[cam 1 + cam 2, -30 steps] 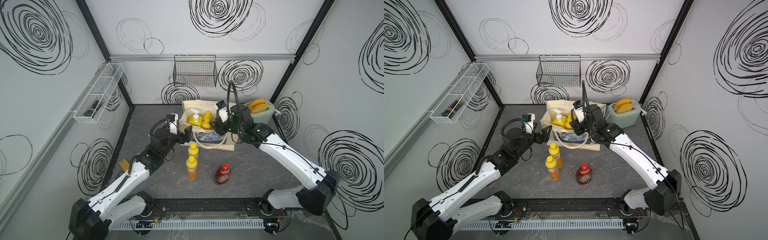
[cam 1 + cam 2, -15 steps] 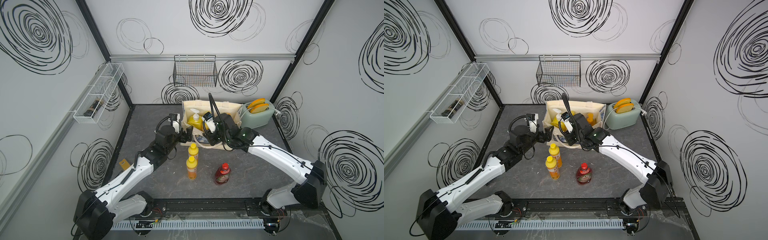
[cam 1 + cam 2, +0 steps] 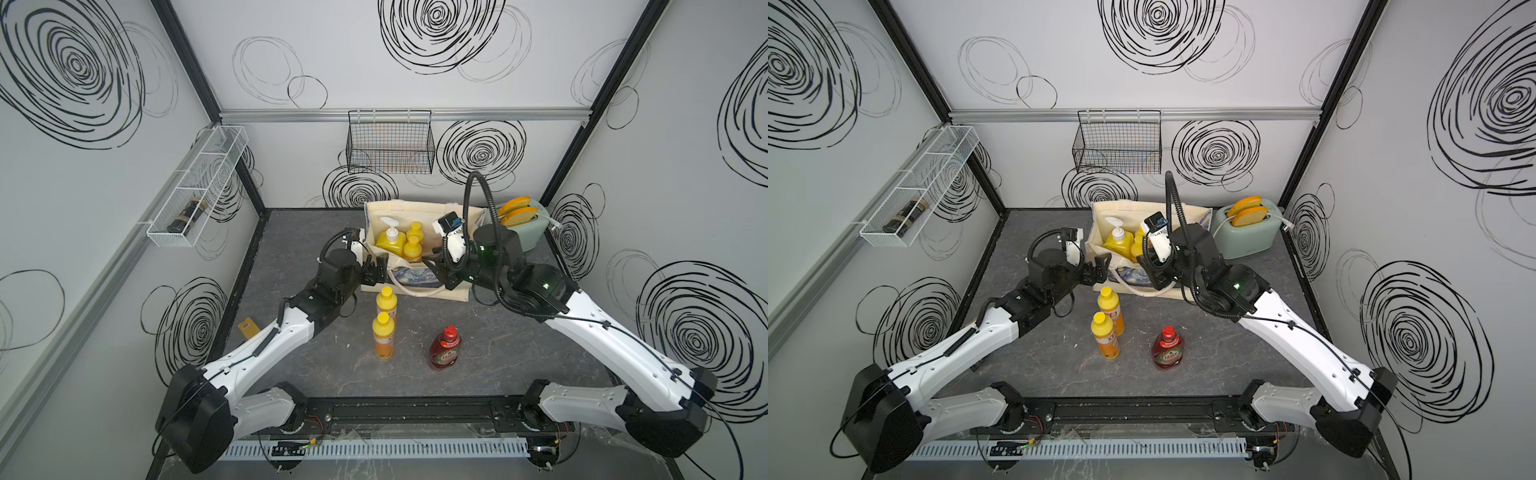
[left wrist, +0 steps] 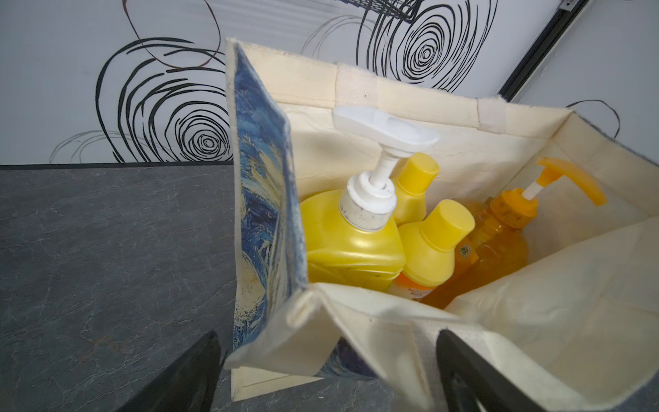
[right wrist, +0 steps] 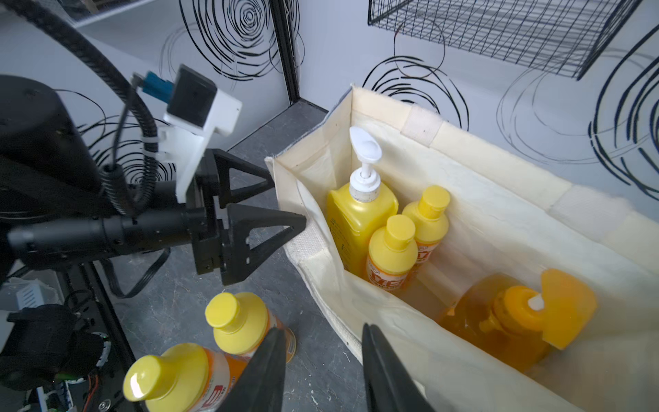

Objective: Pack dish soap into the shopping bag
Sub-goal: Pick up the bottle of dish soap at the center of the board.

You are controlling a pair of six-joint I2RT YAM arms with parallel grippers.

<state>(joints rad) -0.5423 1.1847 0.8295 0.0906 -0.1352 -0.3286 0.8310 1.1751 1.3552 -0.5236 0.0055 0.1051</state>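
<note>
The left gripper point(image 5: 287, 199) sits at the shopping bag's point(image 3: 455, 291) near left corner, its claw spread wide around the cream rim and pinching nothing. Both top views show the white-pump bottle point(image 3: 390, 240) and two small yellow bottles point(image 3: 413, 248) upright inside. Only the wrist views show the orange pump bottle point(image 4: 499, 246) beside them, under the right arm. The right gripper point(image 5: 324, 328) hovers at the front wall, part-way apart, empty. On the table in front stand two more yellow bottles point(image 3: 384, 338), then the red Fairy bottle point(image 3: 445, 353).

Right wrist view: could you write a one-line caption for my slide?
Shopping bag holding four soap bottles, two small yellow bottles standing outside, left gripper open at its corner.
</note>
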